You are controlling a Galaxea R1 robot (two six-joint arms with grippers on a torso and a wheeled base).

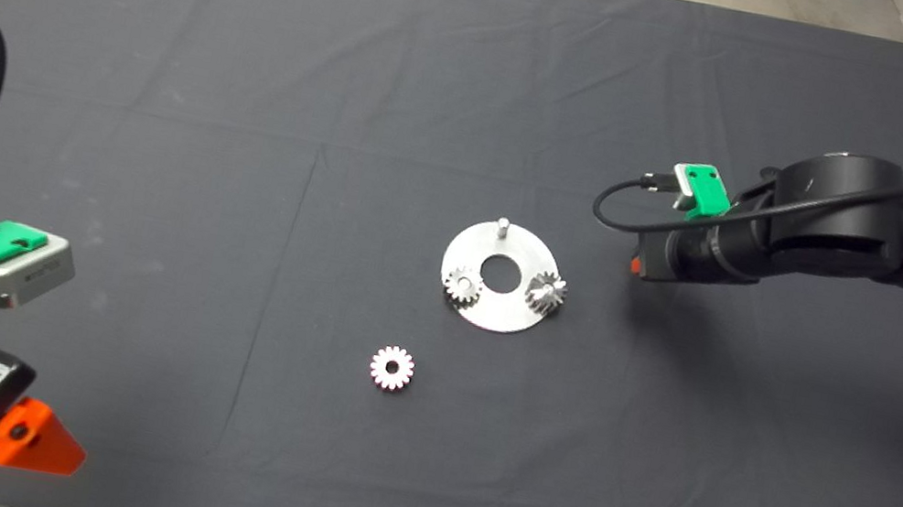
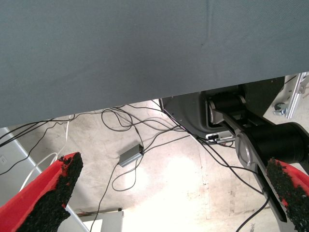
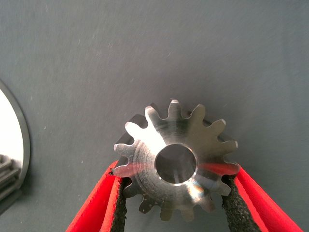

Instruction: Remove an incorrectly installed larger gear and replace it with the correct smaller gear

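My right gripper [image 3: 176,180] is shut on the larger gear [image 3: 176,164], a steel gear with coarse flared teeth and a round centre hole, gripped by its rim. In the head view this gripper [image 1: 641,266] hovers over the mat just right of the steel disc [image 1: 497,313], and the arm hides the gear. The disc has a bare pin [image 1: 502,225] at its far edge and two gears mounted, one left [image 1: 463,285] and one right [image 1: 546,292]. On the mat in front of the disc lies the smaller gear [image 1: 392,368], bright and flat. My left gripper [image 1: 33,440] is parked open at the lower left.
The dark mat [image 1: 261,71] covers the table. The left wrist view shows the mat's edge [image 2: 145,58], with cables and a robot base [image 2: 251,130] on the floor beyond. The disc's rim [image 3: 19,145] shows at the edge of the right wrist view.
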